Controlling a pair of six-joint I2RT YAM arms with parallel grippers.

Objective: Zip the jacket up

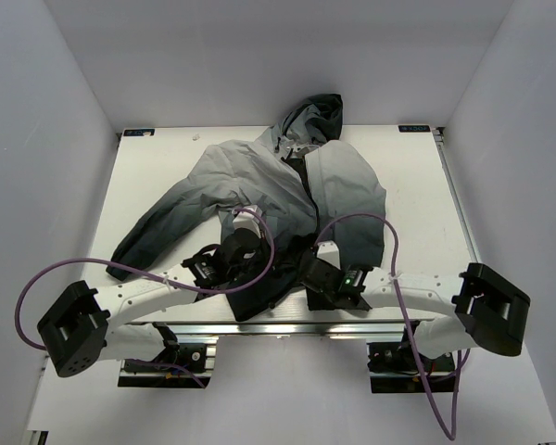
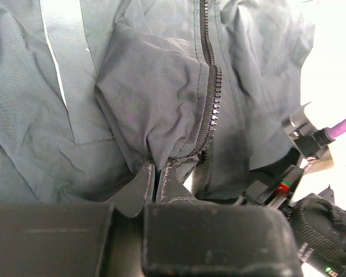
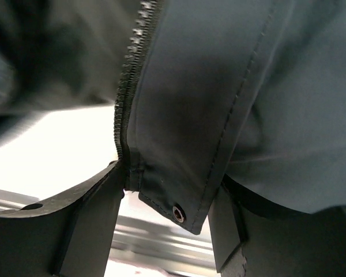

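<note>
Left end effector (image 2: 156,175) tight on jacket (image 2: 150,98) hem (right end effector (image 3: 168,183) astride)

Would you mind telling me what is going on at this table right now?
Two robot arms are working at the bottom hem of a jacket spread on the table. The left gripper is shut, pinching fabric beside the foot of the zipper. The right gripper stands open with the other panel's hem corner between its jaws. At the hem the zipper's two sides are apart.
</note>
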